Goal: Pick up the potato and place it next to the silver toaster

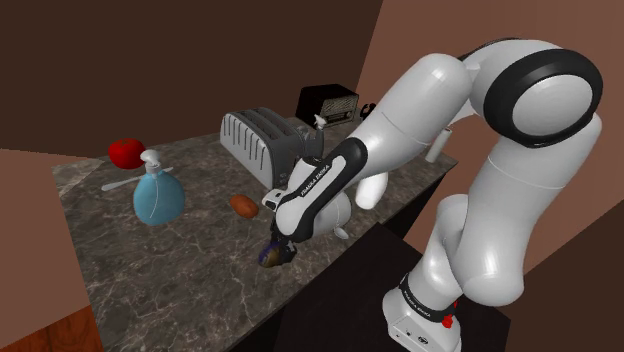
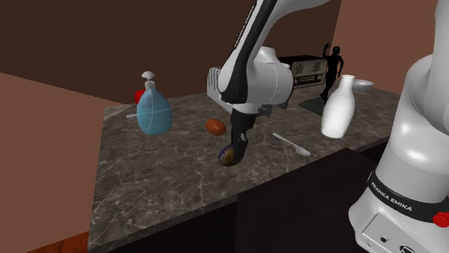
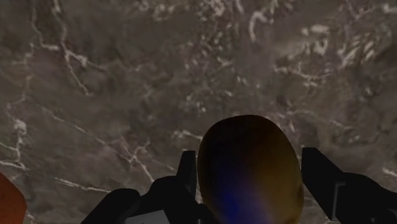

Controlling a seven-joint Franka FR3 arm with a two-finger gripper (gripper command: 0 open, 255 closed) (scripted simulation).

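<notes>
A: Starting at the gripper [image 3: 249, 194]: closed partway round the potato [image 3: 248, 162], a black finger [image 3: 331, 191] snug against each flank. Held, by the look of it.

B: Agreed, though hard to swear to full contact on both sides. Low over the marble countertop [image 1: 150, 265], near its front edge. Impossible to say whether lifted clear or touching.

A: Then test before travelling. Raise straight up, slowly, and watch for any roll between the pads.

B: And further out?

A: Just beside the hand, a reddish-brown oval lump [image 1: 243, 205]. Beyond that, toward the back wall, the silver toaster [image 1: 260, 140]. Off to the shoulder view's left, a blue soap dispenser [image 1: 157, 195] and something red [image 1: 125, 152].

B: So lift high enough to pass over the lump, carry toward the toaster, and aim for bare stone just beside its near side.

A: Yes, with the wrist kept off the toaster's body. No need to stray toward the white bottle [image 2: 339, 106] or the spoon [image 2: 291, 144].

B: And the release?

A: Lower until resting on the counter, then open. No dropping: round shape, likely to roll.
</notes>
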